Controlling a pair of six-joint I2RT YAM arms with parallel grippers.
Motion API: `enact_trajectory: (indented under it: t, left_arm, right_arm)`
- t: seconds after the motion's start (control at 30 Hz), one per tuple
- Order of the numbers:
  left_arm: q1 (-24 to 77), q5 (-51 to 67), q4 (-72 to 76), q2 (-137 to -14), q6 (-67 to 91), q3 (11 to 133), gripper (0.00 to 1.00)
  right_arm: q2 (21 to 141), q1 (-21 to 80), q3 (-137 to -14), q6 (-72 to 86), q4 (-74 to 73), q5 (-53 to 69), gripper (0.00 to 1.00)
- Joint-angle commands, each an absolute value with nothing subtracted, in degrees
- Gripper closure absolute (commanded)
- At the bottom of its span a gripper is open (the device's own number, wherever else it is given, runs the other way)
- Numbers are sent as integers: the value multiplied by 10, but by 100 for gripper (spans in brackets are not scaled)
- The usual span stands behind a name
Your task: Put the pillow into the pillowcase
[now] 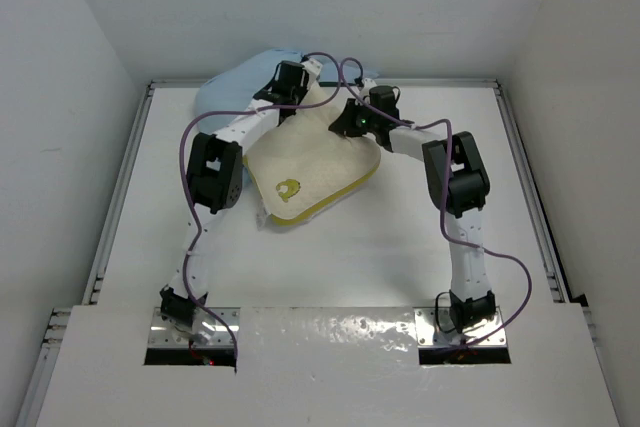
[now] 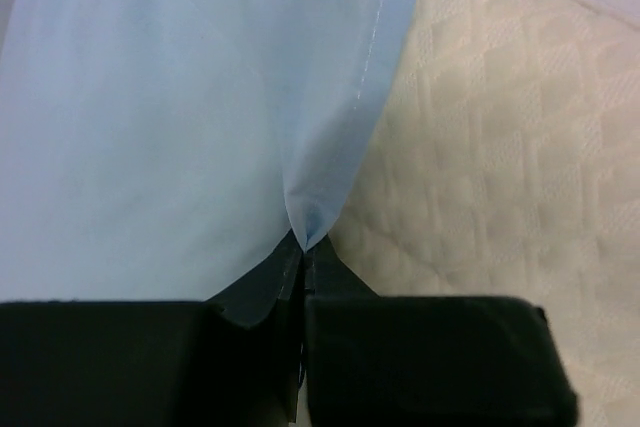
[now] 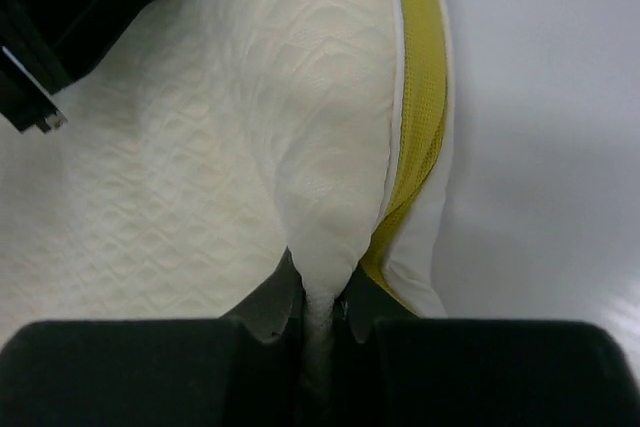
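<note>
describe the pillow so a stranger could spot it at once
On the far half of the white table, near its middle, lies the pillow: a thick cream quilted cushion with a yellow side band and a small emblem. The pillowcase behind it is thin, plain light blue cloth.

Left arm (image 1: 215, 172) and right arm (image 1: 458, 179) of slim white links with bulky black joint housings, purple cable (image 1: 182, 157) looping loosely along each, black bases on shiny metal plates (image 1: 222, 323), matte black blocky fingers (image 2: 430, 357) tapering to thin tips
</note>
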State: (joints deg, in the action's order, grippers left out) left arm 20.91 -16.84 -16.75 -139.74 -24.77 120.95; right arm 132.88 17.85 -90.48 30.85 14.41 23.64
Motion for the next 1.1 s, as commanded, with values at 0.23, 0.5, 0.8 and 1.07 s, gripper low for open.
enact_trajectory:
  t: [0.23,0.5,0.8,1.07]
  left_arm:
    - [228,314,-402,-1261,-281,1272,100]
    - [288,377,-649,-1220,-463,1220,100]
    - [337,372,-669,-1180,-451,1134,100]
    - [319,317,-622,-1165,-387,1141,56]
  right_arm:
    - [1101,275,-724,300,291,183,100]
    - [1009,297,-579,421,568,-53,100]
    - [1013,247,-543,653,298,-423,100]
    - [981,245,-521,427,337,-273,36]
